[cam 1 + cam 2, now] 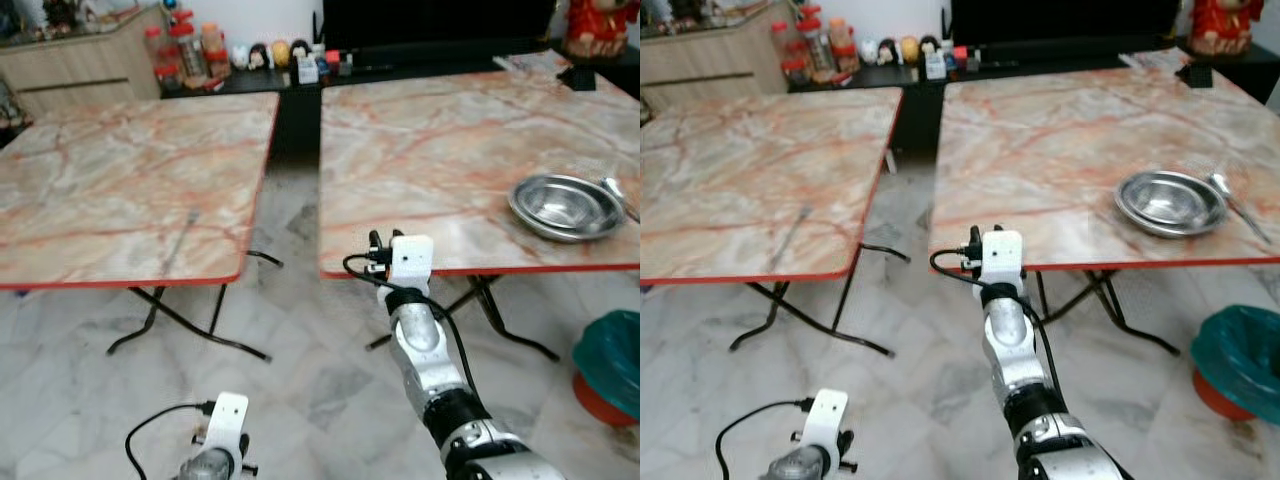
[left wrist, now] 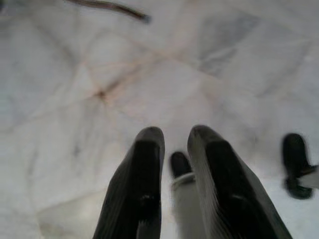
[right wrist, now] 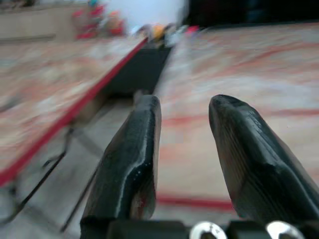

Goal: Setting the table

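A steel bowl sits near the front right of the right marble table, with a spoon lying just beside it. On the left marble table lies a thin, long utensil. My right arm is raised at the front edge of the right table, well left of the bowl. Its gripper is open and empty, pointing over the tabletop. My left arm hangs low over the floor, and its gripper holds nothing, with a narrow gap between the fingers.
A floor gap separates the two red-edged tables, which stand on black folding legs. A teal bin stands on the floor at the right. A low black cabinet with bottles and figurines runs along the back wall.
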Controlling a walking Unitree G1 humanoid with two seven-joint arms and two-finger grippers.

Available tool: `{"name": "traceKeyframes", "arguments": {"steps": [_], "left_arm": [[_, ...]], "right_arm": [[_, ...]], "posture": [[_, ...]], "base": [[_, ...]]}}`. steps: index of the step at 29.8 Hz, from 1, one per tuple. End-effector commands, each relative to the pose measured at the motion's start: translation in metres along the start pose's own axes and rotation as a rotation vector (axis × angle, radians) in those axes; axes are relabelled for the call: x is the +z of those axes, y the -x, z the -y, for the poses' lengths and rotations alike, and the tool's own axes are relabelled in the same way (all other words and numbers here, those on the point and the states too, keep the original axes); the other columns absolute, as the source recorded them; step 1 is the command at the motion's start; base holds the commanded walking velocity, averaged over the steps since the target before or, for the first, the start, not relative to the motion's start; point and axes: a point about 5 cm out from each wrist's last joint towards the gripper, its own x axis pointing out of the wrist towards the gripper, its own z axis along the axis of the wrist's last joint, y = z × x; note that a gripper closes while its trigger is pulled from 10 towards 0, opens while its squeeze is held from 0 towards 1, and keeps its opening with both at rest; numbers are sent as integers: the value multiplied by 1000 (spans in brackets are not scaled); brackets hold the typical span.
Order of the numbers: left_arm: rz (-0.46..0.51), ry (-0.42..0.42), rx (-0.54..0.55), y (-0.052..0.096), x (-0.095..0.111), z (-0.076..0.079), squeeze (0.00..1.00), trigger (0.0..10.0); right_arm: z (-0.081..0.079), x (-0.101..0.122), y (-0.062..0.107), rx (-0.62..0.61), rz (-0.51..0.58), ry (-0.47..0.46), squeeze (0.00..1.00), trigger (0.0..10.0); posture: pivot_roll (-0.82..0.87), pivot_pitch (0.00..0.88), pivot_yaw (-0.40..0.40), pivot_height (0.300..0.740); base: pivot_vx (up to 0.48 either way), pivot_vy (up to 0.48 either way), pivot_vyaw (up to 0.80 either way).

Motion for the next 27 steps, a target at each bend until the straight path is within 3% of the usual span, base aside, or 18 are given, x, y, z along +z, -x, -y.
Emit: {"name": "traceKeyframes", "arguments": {"steps": [1, 2, 6, 11, 18, 24, 27], "left_arm": [[-10, 13, 15, 1, -3, -3, 0, 10000], [-10, 11, 16, 1, -3, -4, 0, 10000], [-9, 10, 17, 1, -3, -4, 0, 10000], [-13, -6, 15, 1, -5, -4, 0, 10000], [-12, -10, 13, 1, -5, -5, 0, 10000], [-22, -18, 23, 2, -6, -8, 0, 10000], [-23, -16, 26, 1, -6, -8, 0, 10000]], "right_arm": [[0, -9, 4, 18, -41, 15, 0, 10000], [5, -22, 12, 23, -84, 33, 0, 10000], [12, -38, 23, 28, -141, 60, 0, 10000], [37, -96, 69, 1, -432, 113, 0, 10000], [53, -137, 118, -16, -685, 151, 0, 10000], [70, -158, 155, -110, -868, 76, 0, 10000], [74, -162, 162, -151, -896, 23, 0, 10000]], "posture": [[-62, 0, 83, 740], [-62, 0, 83, 740], [-62, 0, 84, 740], [-63, 0, 87, 740], [-61, 0, 89, 740], [-61, 0, 97, 740], [-55, 0, 95, 740]], "base": [[0, 480, 0], [0, 480, 0], [0, 480, 0], [0, 200, 0], [0, 0, 0], [0, 0, 0], [0, 0, 0]]}}
